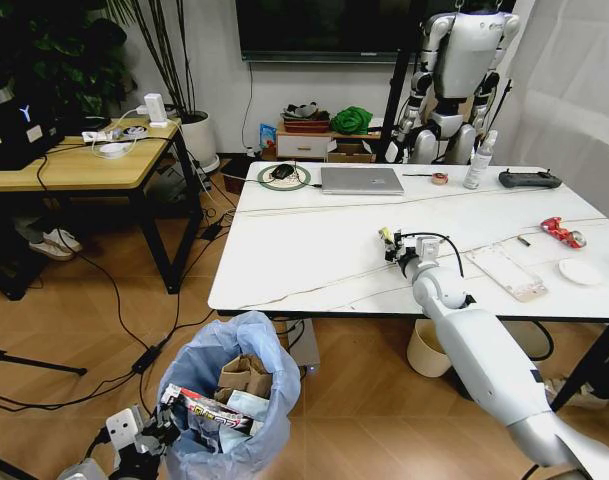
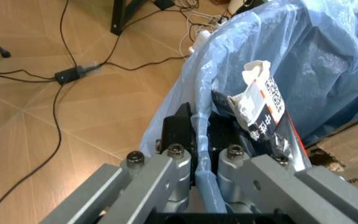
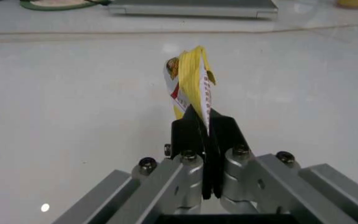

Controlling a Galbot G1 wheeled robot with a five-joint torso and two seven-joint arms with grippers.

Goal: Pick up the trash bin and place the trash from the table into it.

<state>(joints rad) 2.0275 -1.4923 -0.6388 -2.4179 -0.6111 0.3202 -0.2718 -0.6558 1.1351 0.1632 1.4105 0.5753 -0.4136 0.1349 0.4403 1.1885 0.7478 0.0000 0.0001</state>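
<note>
The trash bin point(image 1: 230, 392), lined with a puffy light-blue bag, stands on the floor left of the table's near corner. It holds brown cardboard point(image 1: 244, 374) and colourful wrappers point(image 1: 199, 407). My left gripper point(image 1: 159, 432) is at its near rim; in the left wrist view the left gripper point(image 2: 197, 126) is shut on the bag's edge point(image 2: 203, 107), beside a white packet point(image 2: 260, 100). Over the marble table point(image 1: 304, 250) my right gripper point(image 1: 392, 247) is shut on a yellow wrapper point(image 3: 193, 86). A crushed red can point(image 1: 562, 232) and a flat white packet point(image 1: 506, 272) lie at the table's right.
A silver laptop point(image 1: 361, 180), spray bottle point(image 1: 478, 160), tape roll point(image 1: 439, 178), black controller point(image 1: 529, 179) and a mouse on a green pad point(image 1: 283, 175) sit along the far edge. A cream bin point(image 1: 429, 350) stands under the table. A wooden desk point(image 1: 74, 165) is on the left, with cables on the floor.
</note>
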